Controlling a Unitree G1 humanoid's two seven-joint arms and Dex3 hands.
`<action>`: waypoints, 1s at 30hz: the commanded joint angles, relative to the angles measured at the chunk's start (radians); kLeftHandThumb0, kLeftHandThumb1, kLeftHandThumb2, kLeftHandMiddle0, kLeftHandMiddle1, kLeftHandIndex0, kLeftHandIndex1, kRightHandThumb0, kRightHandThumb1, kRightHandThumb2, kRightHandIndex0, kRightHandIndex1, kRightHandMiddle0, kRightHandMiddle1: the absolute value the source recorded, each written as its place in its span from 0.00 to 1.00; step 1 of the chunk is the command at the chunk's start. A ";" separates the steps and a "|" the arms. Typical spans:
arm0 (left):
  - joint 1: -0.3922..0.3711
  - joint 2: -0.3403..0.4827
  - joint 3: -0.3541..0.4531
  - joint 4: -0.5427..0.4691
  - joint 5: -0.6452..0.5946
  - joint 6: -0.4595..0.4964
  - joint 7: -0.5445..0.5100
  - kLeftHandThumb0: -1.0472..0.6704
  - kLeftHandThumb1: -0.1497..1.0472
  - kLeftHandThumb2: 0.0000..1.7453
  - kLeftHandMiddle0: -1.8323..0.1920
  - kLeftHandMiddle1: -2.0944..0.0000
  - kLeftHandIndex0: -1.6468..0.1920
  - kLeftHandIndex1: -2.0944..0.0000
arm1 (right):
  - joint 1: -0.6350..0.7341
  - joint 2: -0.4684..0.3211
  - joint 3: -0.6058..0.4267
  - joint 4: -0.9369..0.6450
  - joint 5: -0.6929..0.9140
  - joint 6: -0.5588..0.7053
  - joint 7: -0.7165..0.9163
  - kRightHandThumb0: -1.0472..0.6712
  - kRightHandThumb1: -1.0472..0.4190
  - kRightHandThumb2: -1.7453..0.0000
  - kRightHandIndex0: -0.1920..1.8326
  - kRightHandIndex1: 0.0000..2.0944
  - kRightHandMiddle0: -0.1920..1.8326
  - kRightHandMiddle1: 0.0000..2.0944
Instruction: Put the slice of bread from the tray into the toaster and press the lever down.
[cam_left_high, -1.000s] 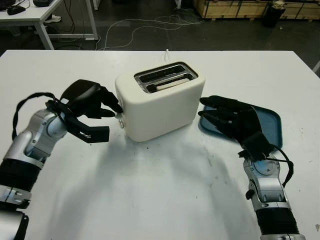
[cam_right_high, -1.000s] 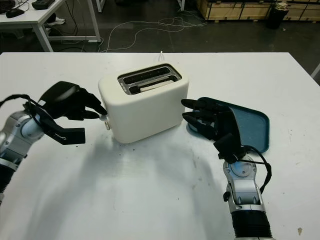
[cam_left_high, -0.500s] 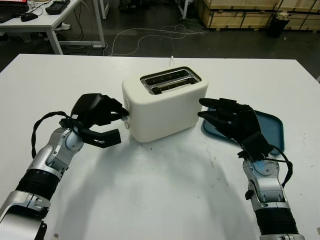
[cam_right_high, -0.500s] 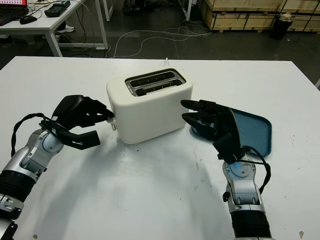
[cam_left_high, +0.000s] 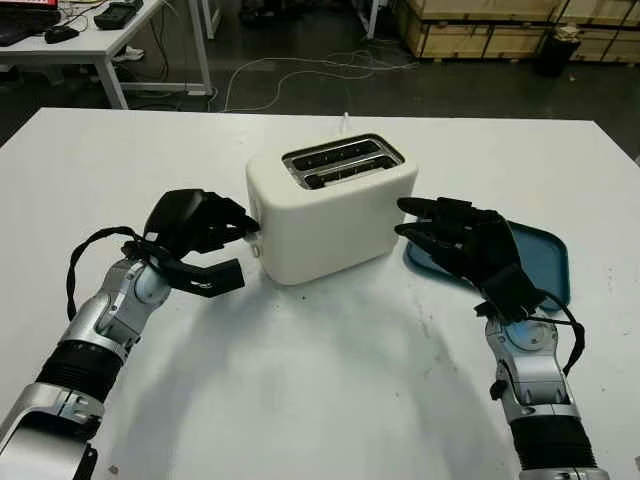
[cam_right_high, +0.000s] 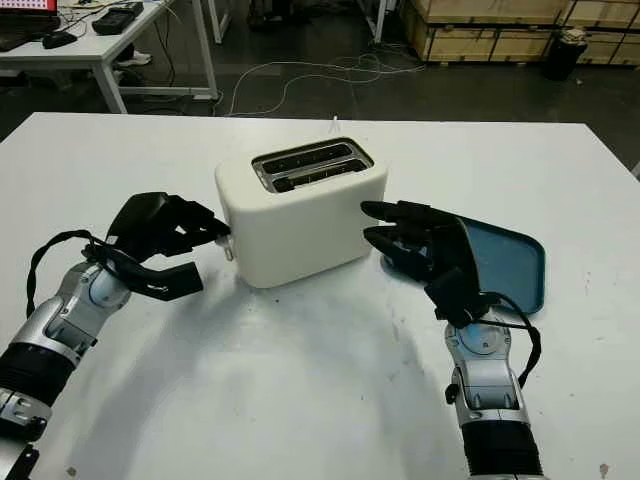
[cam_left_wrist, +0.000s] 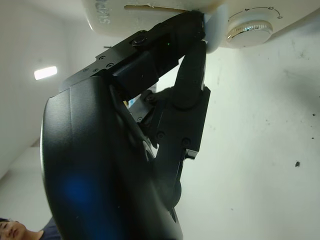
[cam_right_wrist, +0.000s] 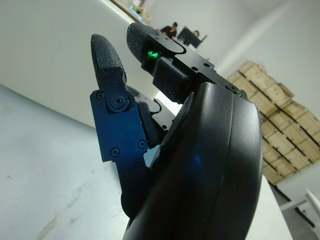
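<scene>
1. Supporting everything: white table (cam_left_high: 320, 400), matte, flat, lightly speckled with dark marks, lying below both sets of fingers.
2. Toaster (cam_left_high: 335, 215): cream, smooth, rounded-corner box with two dark top slots; between the two hands. A pale edge in the nearer slot is likely the bread (cam_left_high: 352, 172), apparently already loaded.
3. Tray (cam_left_high: 545, 262): teal, shallow, rounded rim; behind the right hand's fingers.
4. Right hand (cam_left_high: 462, 240): black, textured pads; fingers extended, holding nothing, tips just beside the toaster's end wall.
5. Left hand (cam_left_high: 200, 225): black, hard-shelled; fingers curled, tips meeting the lever (cam_left_wrist: 212, 31) at the toaster's other end.
6. Lever: small pale tab, beside a ribbed dial (cam_left_wrist: 248, 31).
7. Risk, as judged: fingertips could slip off the small smooth tab, or the push could slide the light toaster sideways, leaving the lever unlatched.
</scene>
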 joint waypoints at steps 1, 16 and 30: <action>0.101 -0.117 -0.151 0.052 0.039 0.036 -0.120 0.47 0.89 0.03 0.45 0.61 0.23 0.99 | -0.003 0.000 -0.002 0.009 0.007 -0.002 0.004 0.33 0.09 1.00 0.59 0.12 0.58 0.00; 0.181 -0.356 -0.139 0.263 -0.064 0.064 0.217 0.55 0.76 0.00 0.48 0.40 0.20 0.96 | -0.006 -0.016 -0.006 0.013 0.002 -0.006 0.020 0.34 0.10 1.00 0.60 0.12 0.59 0.00; 0.196 -0.329 -0.143 0.272 -0.058 0.095 0.247 0.56 0.76 0.00 0.49 0.37 0.21 0.95 | -0.018 -0.018 -0.010 0.027 0.002 -0.015 0.025 0.33 0.10 1.00 0.60 0.12 0.59 0.00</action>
